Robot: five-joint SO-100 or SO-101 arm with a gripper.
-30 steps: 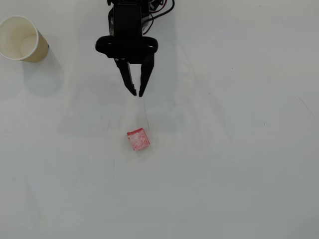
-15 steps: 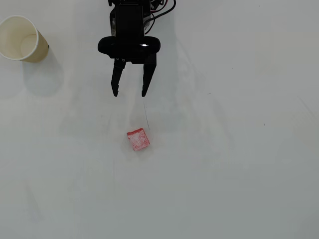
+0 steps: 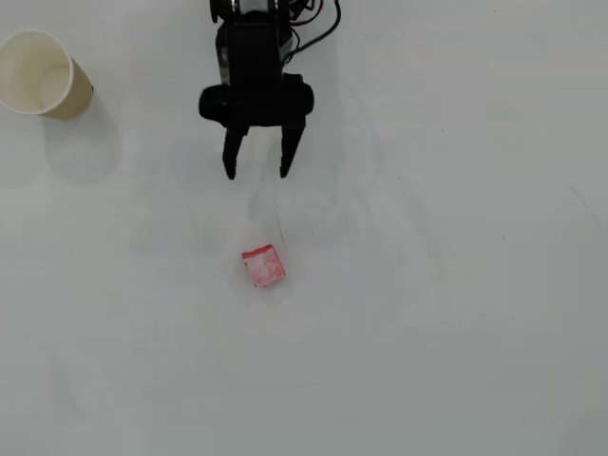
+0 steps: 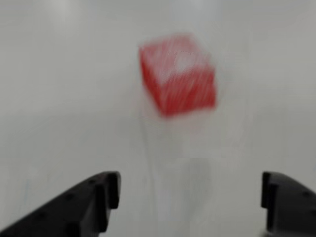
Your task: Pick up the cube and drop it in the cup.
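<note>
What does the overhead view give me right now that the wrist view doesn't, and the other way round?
Only the overhead view shows the cup, upright at the upper left of the table, far from the cube. It also shows the end of the arm and the gap between the hand and the cube.

Only the wrist view shows the cube close up, though blurred, ahead of the hand and slightly left of centre between its fingertips.

Both show the cube lying free on the white table and the hand open, not touching it.
</note>
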